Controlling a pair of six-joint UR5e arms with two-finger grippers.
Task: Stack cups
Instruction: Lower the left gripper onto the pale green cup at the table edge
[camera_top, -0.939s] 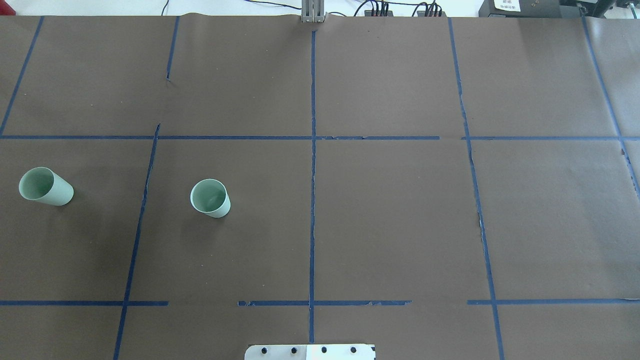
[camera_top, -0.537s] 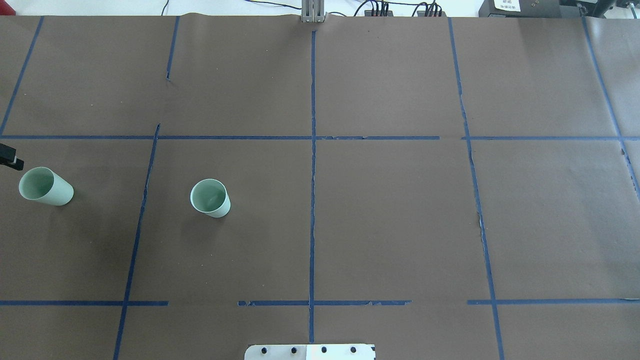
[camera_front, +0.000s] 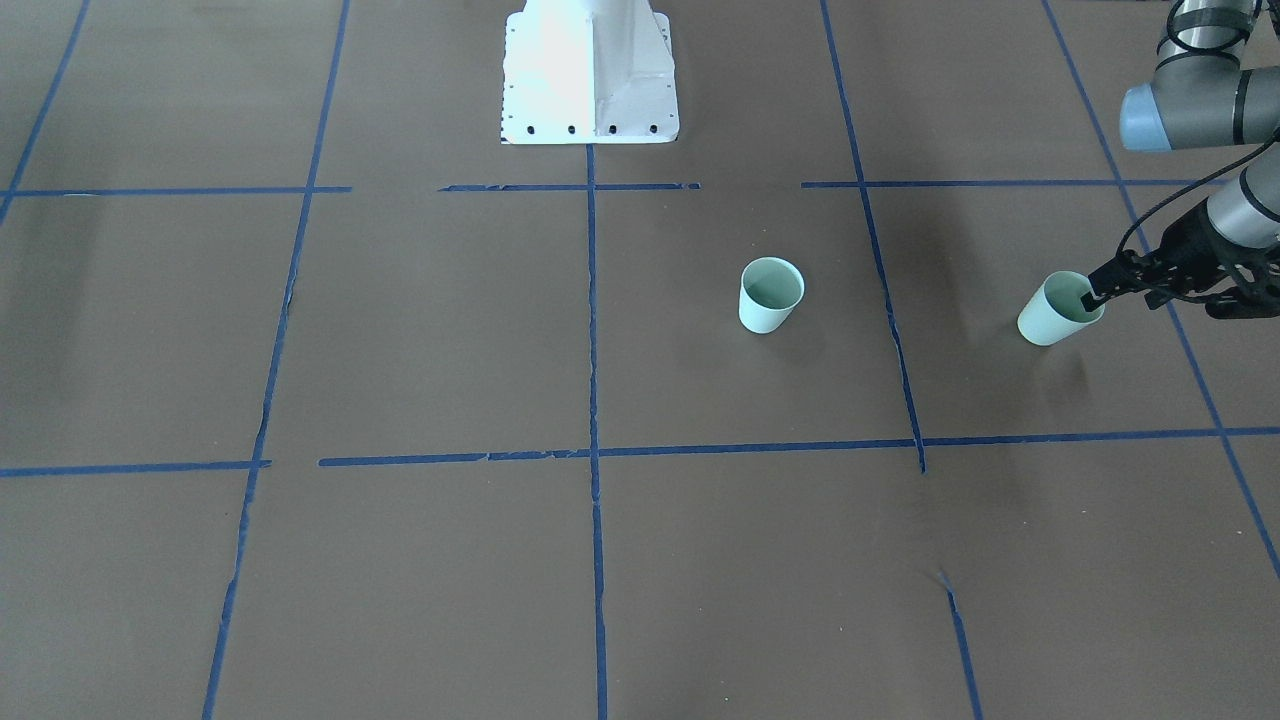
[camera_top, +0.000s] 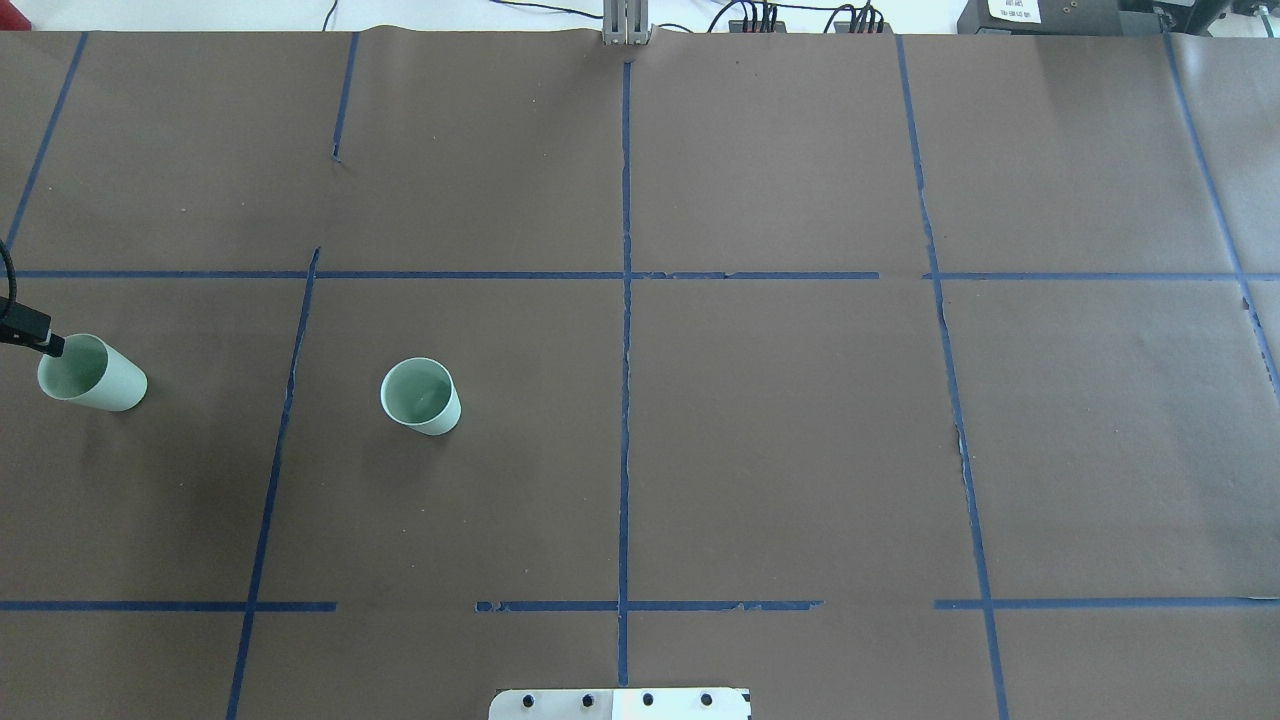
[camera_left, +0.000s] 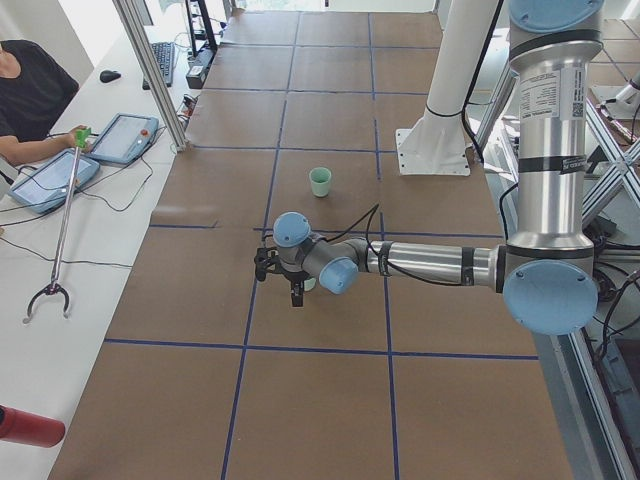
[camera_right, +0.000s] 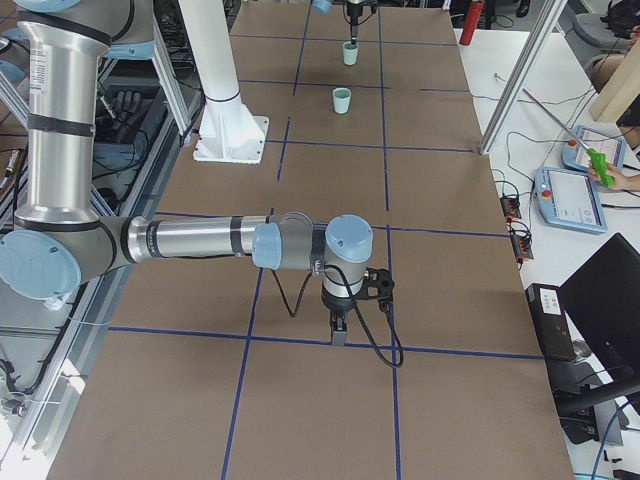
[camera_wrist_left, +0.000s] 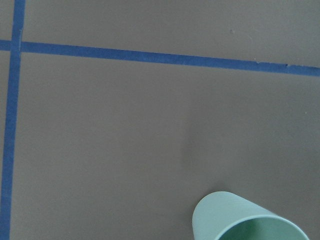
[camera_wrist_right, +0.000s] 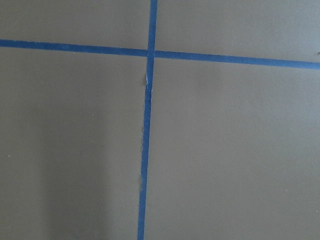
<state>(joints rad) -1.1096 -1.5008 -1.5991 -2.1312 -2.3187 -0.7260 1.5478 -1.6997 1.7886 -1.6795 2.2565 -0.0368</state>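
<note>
Two pale mint-green cups stand upright on the brown table. One cup (camera_top: 421, 396) (camera_front: 771, 294) is left of centre. The other cup (camera_top: 92, 373) (camera_front: 1060, 309) is at the far left edge and fills the lower right of the left wrist view (camera_wrist_left: 250, 220). My left gripper (camera_front: 1100, 292) hangs over that far-left cup, one fingertip (camera_top: 52, 346) at its rim. Its jaws look spread apart and hold nothing. My right gripper (camera_right: 340, 325) shows only in the exterior right view, high over bare table, far from both cups. I cannot tell if it is open or shut.
The white robot base plate (camera_front: 590, 70) (camera_top: 620, 703) sits at the table's near middle edge. Blue tape lines (camera_top: 626, 330) grid the brown table cover. An operator's tablets (camera_left: 120, 140) lie on a side bench beyond the table.
My left gripper has come into the overhead view from the left edge and moved down to the far-left cup's rim. Both cups have stayed put.
</note>
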